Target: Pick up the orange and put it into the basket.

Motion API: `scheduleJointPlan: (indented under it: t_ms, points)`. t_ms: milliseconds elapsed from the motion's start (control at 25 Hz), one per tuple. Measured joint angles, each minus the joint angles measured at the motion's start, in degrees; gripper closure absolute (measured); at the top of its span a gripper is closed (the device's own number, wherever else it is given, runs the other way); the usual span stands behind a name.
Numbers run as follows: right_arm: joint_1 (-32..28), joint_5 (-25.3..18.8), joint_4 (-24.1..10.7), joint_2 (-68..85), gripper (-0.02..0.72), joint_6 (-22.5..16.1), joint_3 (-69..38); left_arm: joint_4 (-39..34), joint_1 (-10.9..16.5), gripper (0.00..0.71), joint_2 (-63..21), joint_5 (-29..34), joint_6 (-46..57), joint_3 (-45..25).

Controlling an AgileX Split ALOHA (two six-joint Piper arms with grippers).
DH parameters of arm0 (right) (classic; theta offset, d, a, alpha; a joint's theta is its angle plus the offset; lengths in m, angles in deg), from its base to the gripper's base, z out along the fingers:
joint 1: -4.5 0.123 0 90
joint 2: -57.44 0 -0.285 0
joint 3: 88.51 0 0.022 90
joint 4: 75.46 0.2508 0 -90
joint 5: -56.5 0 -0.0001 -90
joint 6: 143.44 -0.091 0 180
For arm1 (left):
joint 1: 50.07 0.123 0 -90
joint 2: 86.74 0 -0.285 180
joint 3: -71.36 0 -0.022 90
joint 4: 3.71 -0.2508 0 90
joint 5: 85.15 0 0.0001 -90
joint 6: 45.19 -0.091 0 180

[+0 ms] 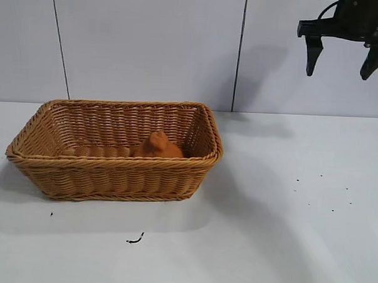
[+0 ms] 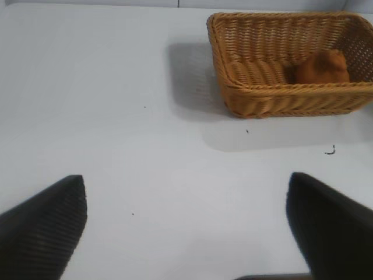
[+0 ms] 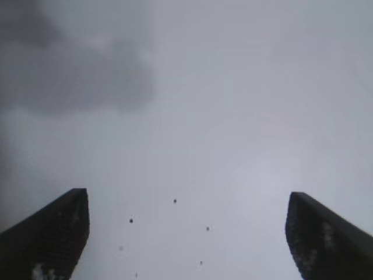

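The orange (image 1: 157,146), lumpy with a knobby top, lies inside the tan wicker basket (image 1: 112,172) near its right end. Both also show in the left wrist view: the orange (image 2: 320,67) inside the basket (image 2: 274,96). My right gripper (image 1: 340,65) hangs high at the upper right, open and empty, well away from the basket. In the right wrist view its fingers (image 3: 186,233) are spread over bare table. My left gripper (image 2: 186,227) is open and empty over bare table, apart from the basket; it is out of the exterior view.
The white table (image 1: 285,233) carries a small dark scrap (image 1: 134,240) in front of the basket and several dark specks (image 1: 322,191) at the right. A grey panelled wall stands behind.
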Motion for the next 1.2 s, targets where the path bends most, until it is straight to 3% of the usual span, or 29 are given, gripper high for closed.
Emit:
scheduleJointPlan:
  t_ms: [720, 1000, 1200]
  points:
    - [0.0, 0.16, 0.44, 56.97, 0.073, 1.65, -51.64, 0.0, 0.0, 0.044, 0.0, 0.0, 0.0, 0.0]
    - [0.0, 6.71, 0.5, 80.55, 0.073, 5.35, -66.13, 0.0, 0.0, 0.044, 0.0, 0.0, 0.0, 0.0]
    - [0.0, 9.16, 0.72, 95.24, 0.073, 5.71, -74.29, 0.0, 0.0, 0.044, 0.0, 0.0, 0.0, 0.0]
